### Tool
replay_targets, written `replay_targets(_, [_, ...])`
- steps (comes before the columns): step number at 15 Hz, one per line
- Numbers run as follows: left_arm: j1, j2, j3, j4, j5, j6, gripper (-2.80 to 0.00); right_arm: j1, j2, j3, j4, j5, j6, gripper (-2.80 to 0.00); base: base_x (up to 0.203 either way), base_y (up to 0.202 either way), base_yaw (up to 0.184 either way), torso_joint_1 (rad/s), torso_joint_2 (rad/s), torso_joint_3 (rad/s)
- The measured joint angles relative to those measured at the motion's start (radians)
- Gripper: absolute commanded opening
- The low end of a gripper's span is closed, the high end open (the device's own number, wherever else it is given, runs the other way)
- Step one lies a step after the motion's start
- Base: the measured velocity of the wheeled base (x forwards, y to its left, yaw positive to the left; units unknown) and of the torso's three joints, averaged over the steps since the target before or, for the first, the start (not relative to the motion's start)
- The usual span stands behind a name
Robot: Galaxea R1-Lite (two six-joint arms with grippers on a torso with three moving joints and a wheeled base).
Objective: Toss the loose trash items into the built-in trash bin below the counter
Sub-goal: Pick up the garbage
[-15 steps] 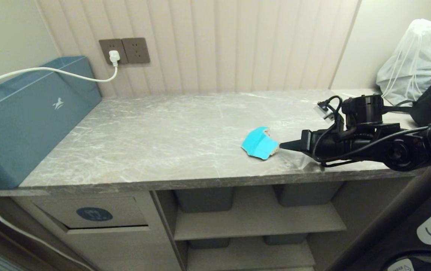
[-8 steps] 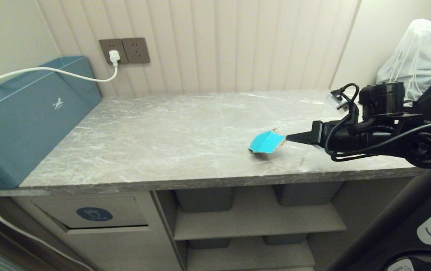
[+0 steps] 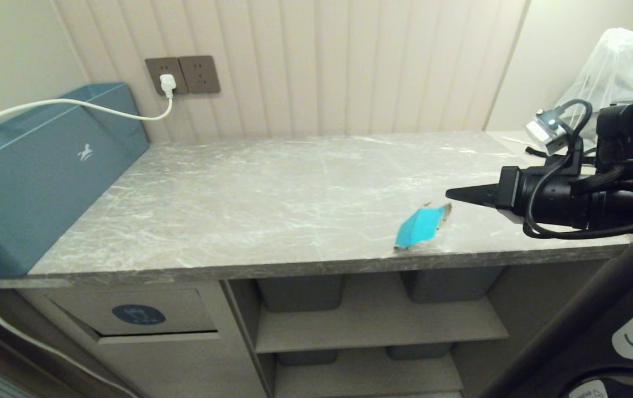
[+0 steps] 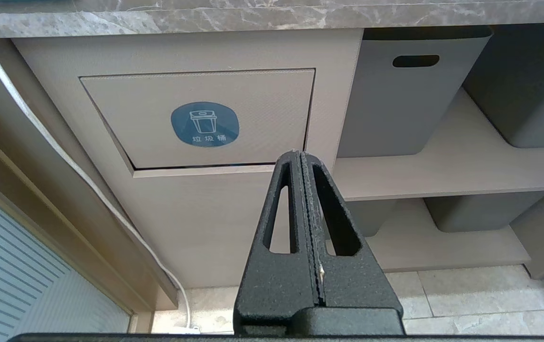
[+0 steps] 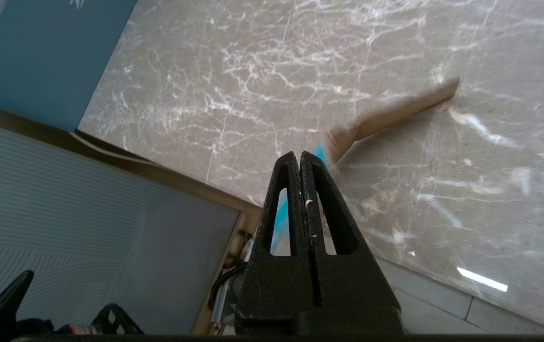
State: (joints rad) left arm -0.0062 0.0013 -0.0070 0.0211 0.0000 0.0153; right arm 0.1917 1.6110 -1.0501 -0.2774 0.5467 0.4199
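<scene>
One turquoise scrap of the loose trash items (image 3: 418, 228) stands tilted on its edge on the grey marble counter (image 3: 272, 188), close to the front edge. My right gripper (image 3: 449, 193) hovers level just above and to the right of it, shut, with nothing visibly between the fingers. In the right wrist view the scrap (image 5: 322, 153) shows blurred behind the shut right gripper (image 5: 299, 154). My left gripper (image 4: 300, 153) is shut and empty, low in front of the built-in trash bin flap (image 4: 196, 118). The same flap (image 3: 134, 315) sits under the counter's left end.
A big dull-blue box (image 3: 35, 171) stands at the counter's left end, with a white cable (image 3: 101, 108) running to a wall socket. Grey tubs (image 3: 300, 290) sit on shelves under the counter. A white bag (image 3: 620, 72) lies at the back right.
My right arm has risen and drawn back to the right. The scrap went with the tip, from lying flat mid-counter to tilted near the front edge, and now sits below the tip.
</scene>
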Motion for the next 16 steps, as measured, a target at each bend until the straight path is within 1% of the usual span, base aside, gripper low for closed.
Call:
replay_targets(6, [0.000, 0.000, 0.000, 0.000, 0.000, 0.000, -2.80, -0.002, -0.013, 0.002, -0.001, -0.035, -0.001, -2.80, 0.000, 0.000, 0.000, 0.000, 0.00, 0.000])
replay_targets(12, [0.000, 0.000, 0.000, 0.000, 0.000, 0.000, -2.80, -0.001, -0.001, 0.005, -0.001, -0.046, -0.004, -2.80, 0.000, 0.000, 0.000, 0.000, 0.00, 0.000])
replay_targets(14, [0.000, 0.000, 0.000, 0.000, 0.000, 0.000, -2.80, -0.002, -0.006, 0.006, -0.001, -0.090, -0.013, -2.80, 0.000, 0.000, 0.000, 0.000, 0.00, 0.000])
replay_targets(15, [0.000, 0.000, 0.000, 0.000, 0.000, 0.000, -2.80, -0.002, -0.018, 0.015, -0.001, -0.135, -0.026, -2.80, 0.000, 0.000, 0.000, 0.000, 0.00, 0.000])
replay_targets(16, [0.000, 0.000, 0.000, 0.000, 0.000, 0.000, -2.80, -0.002, -0.039, 0.033, -0.003, -0.195, -0.051, -2.80, 0.000, 0.000, 0.000, 0.000, 0.00, 0.000])
